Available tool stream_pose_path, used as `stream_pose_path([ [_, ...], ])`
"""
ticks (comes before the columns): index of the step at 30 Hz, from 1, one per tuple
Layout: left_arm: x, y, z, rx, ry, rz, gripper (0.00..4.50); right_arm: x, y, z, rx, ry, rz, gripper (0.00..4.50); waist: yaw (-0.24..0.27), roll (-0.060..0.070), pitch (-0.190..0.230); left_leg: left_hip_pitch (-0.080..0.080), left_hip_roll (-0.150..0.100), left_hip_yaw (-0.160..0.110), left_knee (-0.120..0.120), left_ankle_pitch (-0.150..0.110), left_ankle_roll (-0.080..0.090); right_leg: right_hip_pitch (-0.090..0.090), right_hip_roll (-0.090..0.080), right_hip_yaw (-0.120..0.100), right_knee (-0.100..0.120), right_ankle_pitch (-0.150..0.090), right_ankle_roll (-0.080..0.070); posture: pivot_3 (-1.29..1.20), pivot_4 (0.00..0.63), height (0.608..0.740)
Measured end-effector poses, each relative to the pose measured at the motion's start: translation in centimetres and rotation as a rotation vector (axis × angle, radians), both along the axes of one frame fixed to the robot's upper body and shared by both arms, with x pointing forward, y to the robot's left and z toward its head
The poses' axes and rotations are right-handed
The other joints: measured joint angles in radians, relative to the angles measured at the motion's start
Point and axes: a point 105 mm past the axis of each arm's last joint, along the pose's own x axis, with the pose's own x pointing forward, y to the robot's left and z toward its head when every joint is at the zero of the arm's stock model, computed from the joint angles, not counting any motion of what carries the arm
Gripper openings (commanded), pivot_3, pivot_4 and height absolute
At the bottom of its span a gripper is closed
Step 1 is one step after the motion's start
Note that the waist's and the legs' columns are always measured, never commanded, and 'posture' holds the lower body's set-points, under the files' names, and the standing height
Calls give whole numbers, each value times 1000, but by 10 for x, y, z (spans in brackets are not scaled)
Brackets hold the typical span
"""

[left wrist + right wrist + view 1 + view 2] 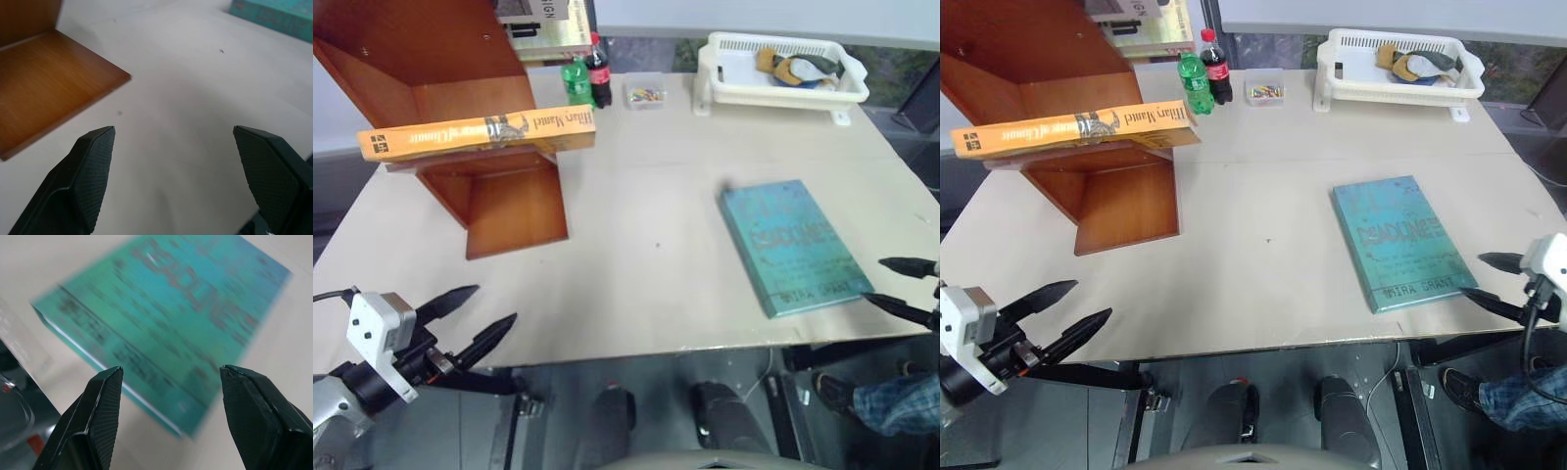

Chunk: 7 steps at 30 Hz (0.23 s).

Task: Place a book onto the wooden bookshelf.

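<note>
Book (475, 134) lies flat on bookshelf (431, 69) board, far left table corner. Job doesn't look done. Left claw (480, 318) and right claw (1489, 279) both wide apart, empty, at near edge.

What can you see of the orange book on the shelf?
The orange book is a large hardcover lying flat on the wooden bookshelf's thin shelf board, orange spine toward the camera with dark and white lettering. Both ends overhang the board. Neither gripper touches it; nothing lies on top.

Table (636, 284): bookshelf (460, 108) (w/ book (475, 135)), teal bk (793, 245).
</note>
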Motion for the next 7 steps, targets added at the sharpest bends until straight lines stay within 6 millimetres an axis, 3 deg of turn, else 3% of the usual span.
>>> stream_pose_path([
  [4, 7, 0, 4, -12, -29, 7, 4179, 1, -10, -1, 7, -4, -8, 3240, -1, 0, 0, 0, 0, 0, 0, 0, 0, 0, 0, 0, 0, 0, 0, 0, 150, 740],
  [7, 11, -5, 2, -22, -26, -8, 4179, 4, -7, 2, 5, -23, 17, 3240, -1, 0, 0, 0, 0, 0, 0, 0, 0, 0, 0, 0, 0, 0, 0, 0, 150, 740],
])
